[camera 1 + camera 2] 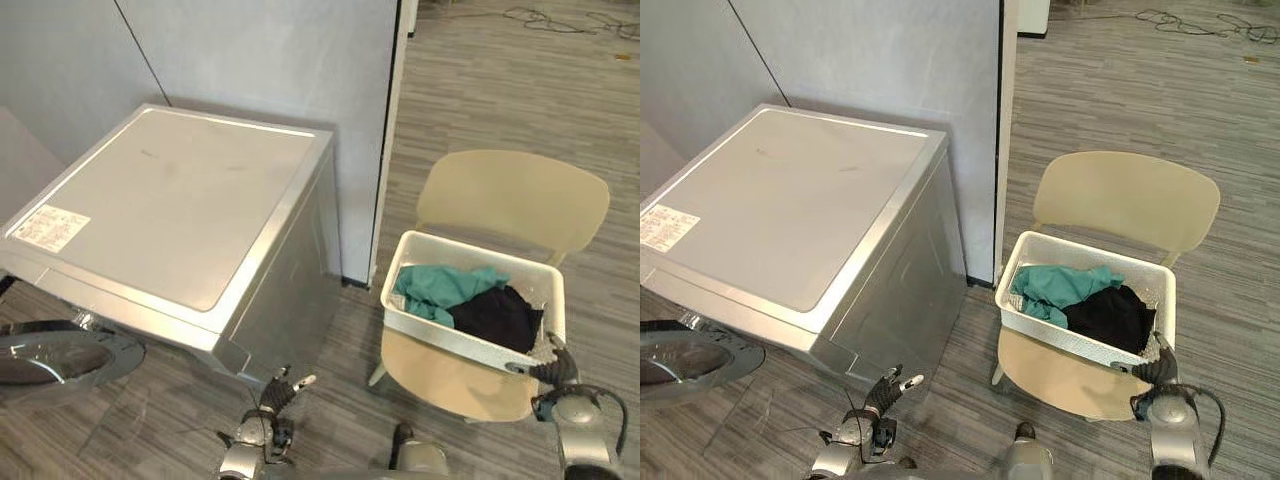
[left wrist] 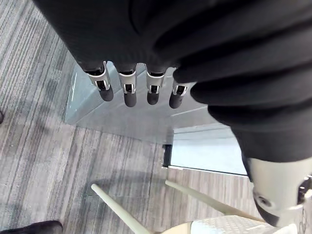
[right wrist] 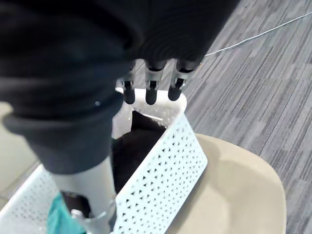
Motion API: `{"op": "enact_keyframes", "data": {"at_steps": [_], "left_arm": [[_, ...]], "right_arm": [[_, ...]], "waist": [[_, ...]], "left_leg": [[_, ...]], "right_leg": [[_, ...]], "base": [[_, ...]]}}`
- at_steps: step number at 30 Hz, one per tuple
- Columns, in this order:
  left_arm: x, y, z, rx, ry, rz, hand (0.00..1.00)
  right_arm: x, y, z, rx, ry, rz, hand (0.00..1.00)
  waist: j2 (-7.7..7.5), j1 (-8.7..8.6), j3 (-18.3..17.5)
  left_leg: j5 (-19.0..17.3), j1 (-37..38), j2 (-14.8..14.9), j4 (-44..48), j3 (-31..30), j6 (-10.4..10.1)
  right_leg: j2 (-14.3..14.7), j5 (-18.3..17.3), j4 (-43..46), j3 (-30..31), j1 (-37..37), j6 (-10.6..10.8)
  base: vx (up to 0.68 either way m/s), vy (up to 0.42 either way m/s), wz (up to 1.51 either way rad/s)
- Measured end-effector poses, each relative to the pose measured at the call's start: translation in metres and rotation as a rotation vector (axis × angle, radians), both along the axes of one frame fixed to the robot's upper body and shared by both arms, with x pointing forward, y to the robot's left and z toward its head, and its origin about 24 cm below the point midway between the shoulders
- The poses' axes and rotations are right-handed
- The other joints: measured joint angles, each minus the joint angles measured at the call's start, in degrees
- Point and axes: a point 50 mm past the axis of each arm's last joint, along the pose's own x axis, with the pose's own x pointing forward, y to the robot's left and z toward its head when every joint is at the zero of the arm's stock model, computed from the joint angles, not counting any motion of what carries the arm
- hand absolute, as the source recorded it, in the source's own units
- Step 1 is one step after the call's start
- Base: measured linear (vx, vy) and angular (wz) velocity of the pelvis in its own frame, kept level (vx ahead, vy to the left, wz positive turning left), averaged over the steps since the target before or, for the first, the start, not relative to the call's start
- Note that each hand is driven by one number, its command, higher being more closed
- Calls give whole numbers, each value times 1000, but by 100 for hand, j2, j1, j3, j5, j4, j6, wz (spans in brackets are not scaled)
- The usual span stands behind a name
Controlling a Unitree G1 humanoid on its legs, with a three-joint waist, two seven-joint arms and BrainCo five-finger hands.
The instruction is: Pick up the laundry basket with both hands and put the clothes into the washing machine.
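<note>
- Right hand [image 1: 556,368] spread straight-fingered over laundry basket [image 1: 440,335] rim, gripping nothing; left hand [image 1: 277,393] loose, empty, near washing machine [image 1: 180,210].
- Basket sitting on beige chair [image 1: 510,200], clothes [image 1: 440,285] inside.
- Probably light, stiff plastic; grip opposite rims.

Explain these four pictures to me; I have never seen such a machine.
This is a humanoid robot with two dark hands. The two wide pictures come from cameras in its head, looking down. The two close ones come from cameras on its wrists, looking along the fingers. On the floor stand a silver washing machine, its round door open, and a beige chair bearing a white laundry basket with a teal garment and a black garment. The right hand is at the basket's near corner, fingers straight over the rim, gripping nothing yet. The left hand hangs open beside the machine, holding nothing.
</note>
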Motion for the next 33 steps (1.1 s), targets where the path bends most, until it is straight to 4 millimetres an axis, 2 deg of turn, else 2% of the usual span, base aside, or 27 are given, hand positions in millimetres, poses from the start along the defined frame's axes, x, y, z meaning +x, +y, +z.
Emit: {"op": "enact_keyframes", "data": {"at_steps": [4, 7, 10, 15, 18, 22, 29, 33], "left_arm": [[9, -2, 7, -14, -44, -20, 0], [13, -4, 12, -32, -74, -37, 0], [19, -7, 19, -59, -118, -24, 0], [33, -8, 31, -94, -183, -7, 0], [38, -9, 36, -118, -207, 14, 0], [44, -11, 45, -137, -249, 44, 0], [62, -21, 65, -211, -340, 70, 0], [66, -19, 73, -229, -377, 104, 0]], "right_arm": [[48, -13, 34, -70, -31, 44, 0], [75, -19, 59, -132, -33, 67, 0], [86, -28, 78, -171, -44, 60, 0], [101, -34, 105, -209, -84, 43, 0], [104, -42, 123, -244, -126, 25, 0], [111, -40, 139, -263, -181, 29, 0], [131, -22, 167, -292, -280, 92, 0], [150, -1, 197, -319, -378, 171, 0]], "waist": [[93, 67, 302], [198, 162, 612], [264, 216, 771], [283, 264, 1089], [256, 350, 1201], [186, 380, 1311], [167, 514, 1450], [138, 542, 1469]], "left_leg": [[3, -471, -213, 51, -11, 8], [-80, -835, -208, 384, -156, 135], [-113, -1107, -202, 537, -253, 186], [-120, -1433, -203, 707, -297, 207], [-108, -1703, -187, 778, -310, 232], [-104, -1874, -101, 866, -297, 234], [-99, -2156, -17, 910, -275, 224], [-94, -2340, 1, 929, -255, 218]], "right_leg": [[-211, 301, -69, 22, -455, 62], [-246, 500, -193, 14, -568, 69], [-264, 604, -284, -23, -661, 101], [-288, 767, -363, -23, -856, 74], [-286, 822, -341, -27, -1096, 34], [-277, 825, -261, -56, -1240, 26], [-255, 816, -218, -169, -1476, -19], [-296, 794, -135, -178, -1685, -42]], "base": [[-159, 93, 10], [-157, 41, 10], [-117, 23, 14], [-72, 17, 5], [-21, 4, 1], [2, -10, 3], [9, -13, 5], [45, 1, 3]]}}
